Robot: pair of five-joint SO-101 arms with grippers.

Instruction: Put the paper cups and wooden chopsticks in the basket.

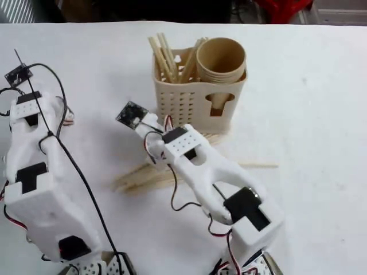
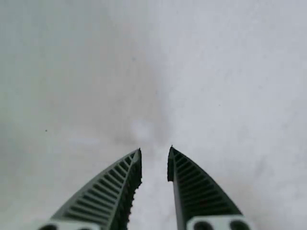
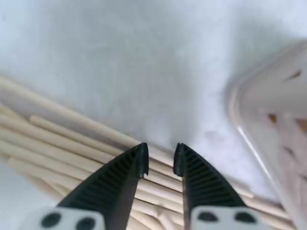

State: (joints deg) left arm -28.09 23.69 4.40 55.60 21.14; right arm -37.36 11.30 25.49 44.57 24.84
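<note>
- While the right pincer (image 3: 160,160) hangs low over the loose chopsticks (image 1: 143,177), its jaws stand a narrow gap apart, with nothing between them.
- Loose chopsticks: a flat bundle on the table (image 1: 309,114), at roughly 6 to 7 o'clock from the basket (image 1: 195,103). The right arm (image 1: 212,172) partly covers it. One stick pokes out toward 3 o'clock.
- Right wrist view: the pincer tips are above the bundle; I cannot tell if they touch it. A corner of the basket is near.
- Basket: upright, at 12 o'clock from the table's centre in the high view.
- Paper cups (image 1: 221,57): nested in one stack, standing in the basket's 3 o'clock compartment.
- Upright chopsticks (image 1: 163,54): standing on end in the 9 o'clock compartment, fanned out and leaning.
- Left pincer (image 2: 154,165): over bare table, jaws slightly parted, holding nothing.
- Left arm (image 1: 34,172): on the table's 9 o'clock side, well apart from the basket and the bundle.
</note>
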